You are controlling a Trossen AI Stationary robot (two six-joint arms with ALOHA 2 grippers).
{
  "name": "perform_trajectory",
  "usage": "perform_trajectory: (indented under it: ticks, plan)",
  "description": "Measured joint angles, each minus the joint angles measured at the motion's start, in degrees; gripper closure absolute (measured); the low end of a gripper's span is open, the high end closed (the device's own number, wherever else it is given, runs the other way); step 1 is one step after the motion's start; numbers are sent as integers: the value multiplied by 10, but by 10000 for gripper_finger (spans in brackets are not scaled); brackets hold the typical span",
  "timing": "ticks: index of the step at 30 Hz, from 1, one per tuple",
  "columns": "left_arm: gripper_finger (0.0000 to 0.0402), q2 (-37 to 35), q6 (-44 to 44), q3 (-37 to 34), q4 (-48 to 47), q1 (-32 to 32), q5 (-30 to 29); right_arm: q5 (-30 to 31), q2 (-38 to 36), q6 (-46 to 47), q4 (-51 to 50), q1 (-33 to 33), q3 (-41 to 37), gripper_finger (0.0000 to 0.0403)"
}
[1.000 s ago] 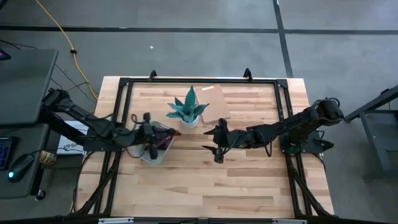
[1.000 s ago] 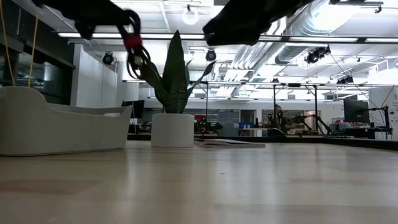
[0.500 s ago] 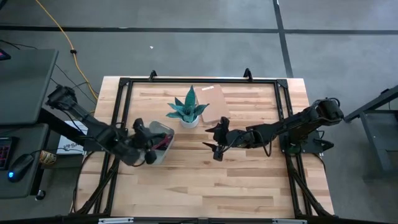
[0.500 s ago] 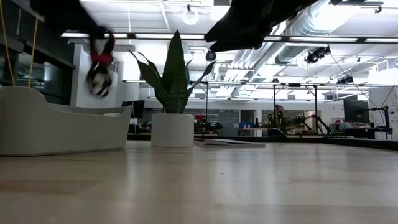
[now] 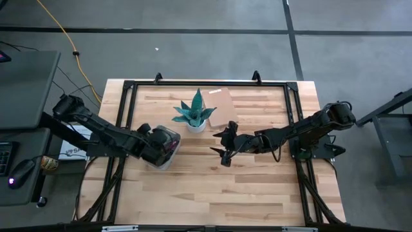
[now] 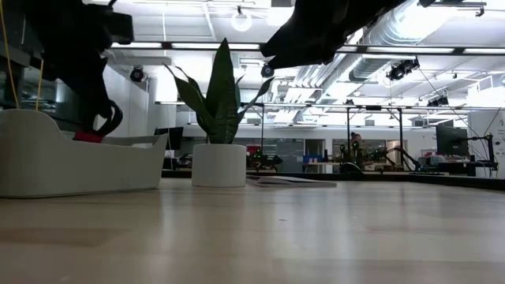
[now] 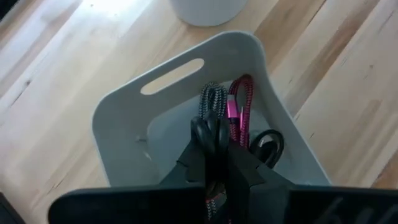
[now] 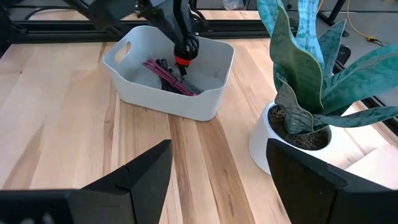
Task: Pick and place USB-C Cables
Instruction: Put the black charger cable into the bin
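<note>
A pale grey bin (image 5: 157,165) (image 7: 118,106) (image 8: 186,102) stands on the table's left half. My left gripper (image 5: 163,142) (image 7: 215,148) (image 8: 179,34) reaches down into it, shut on the black and red-orange cable (image 8: 185,61) (image 7: 209,129). On the bin's floor lie the silver-grey cable (image 7: 213,98), the magenta-red cable (image 7: 240,102) (image 8: 166,73) and the black cable (image 7: 267,144). My right gripper (image 5: 223,154) hangs open above the table's middle, touching nothing. My left gripper pinches the black and red-orange cable between its two fingers, coming from above and pointing down. The bundle's black loop (image 7: 209,124) shows past the fingertips, and its red-orange band (image 8: 185,61) sits just under them. It hangs inside the bin; whether it touches the floor, I cannot tell.
A potted plant (image 5: 195,115) (image 8: 311,93) (image 6: 219,118) stands just right of the bin, between the two arms. A flat tan sheet (image 5: 223,107) lies behind it. Black frame rails (image 5: 293,109) run along the table's left, right and far edges. Bare wood stretches toward the near edge.
My left gripper, still shut on the black and red-orange cable, has swung away from the plant and gone down into the bin; the cable has dropped from well above the rim to below it. My right arm has stayed put.
</note>
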Motion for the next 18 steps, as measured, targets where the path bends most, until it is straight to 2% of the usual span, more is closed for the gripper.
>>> perform_trajectory:
  ticks: [7, 18]
  plan:
    - [395, 15, 9, 0, 9, 18, 14, -5, 0, 1, -2, 0, 0, 150]
    - [330, 53, 35, 0, 34, 18, 3, -8, 0, 12, -2, 0, 0, 150]
